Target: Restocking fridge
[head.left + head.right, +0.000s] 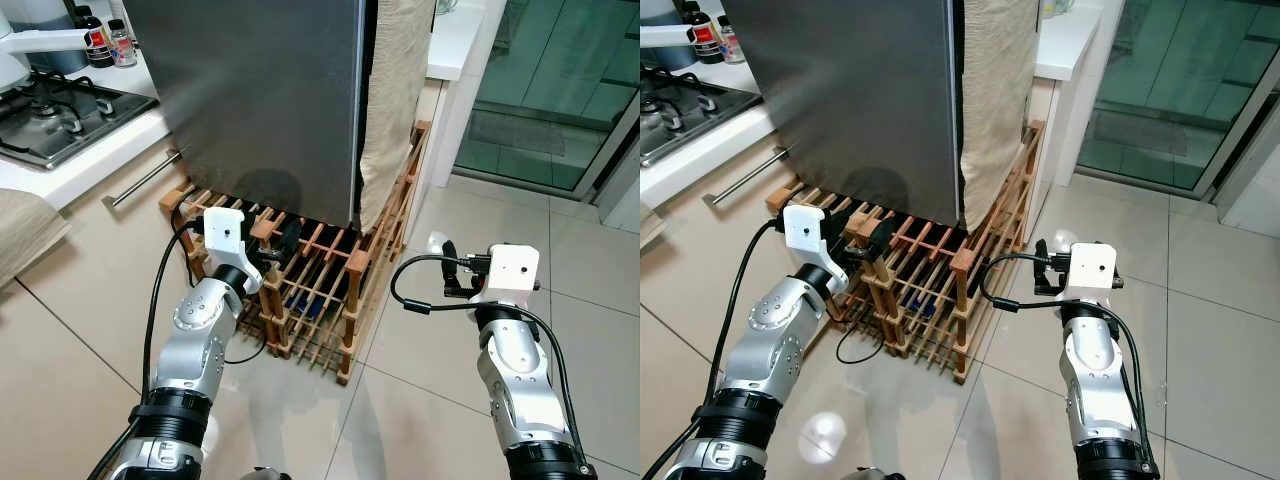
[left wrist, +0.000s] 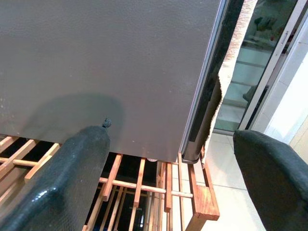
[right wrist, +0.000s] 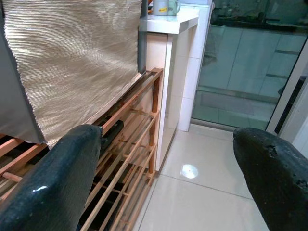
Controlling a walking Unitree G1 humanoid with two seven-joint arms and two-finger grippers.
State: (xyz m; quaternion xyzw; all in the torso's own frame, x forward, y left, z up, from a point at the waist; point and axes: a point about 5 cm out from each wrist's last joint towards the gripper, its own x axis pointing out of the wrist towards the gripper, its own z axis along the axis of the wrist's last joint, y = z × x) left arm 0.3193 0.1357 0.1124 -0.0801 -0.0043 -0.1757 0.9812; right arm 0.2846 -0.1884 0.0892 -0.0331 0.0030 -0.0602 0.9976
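The grey fridge (image 1: 260,100) stands shut on a wooden slatted rack (image 1: 350,300), and a beige cloth (image 1: 395,100) hangs down its right side. My left gripper (image 1: 275,245) is low in front of the fridge door's bottom edge, just above the rack. Its fingers (image 2: 62,183) are spread wide with nothing between them, open. My right gripper (image 1: 450,272) hovers over the tiled floor to the right of the rack, pointing past the cloth toward the glass door. It is open and holds nothing.
A gas stove (image 1: 50,115) and small bottles (image 1: 105,45) sit on the counter at left, with a drawer handle (image 1: 145,178) below. A white counter (image 1: 450,40) and a glass sliding door (image 1: 560,90) are to the right. Tiled floor (image 1: 480,180) lies open on the right.
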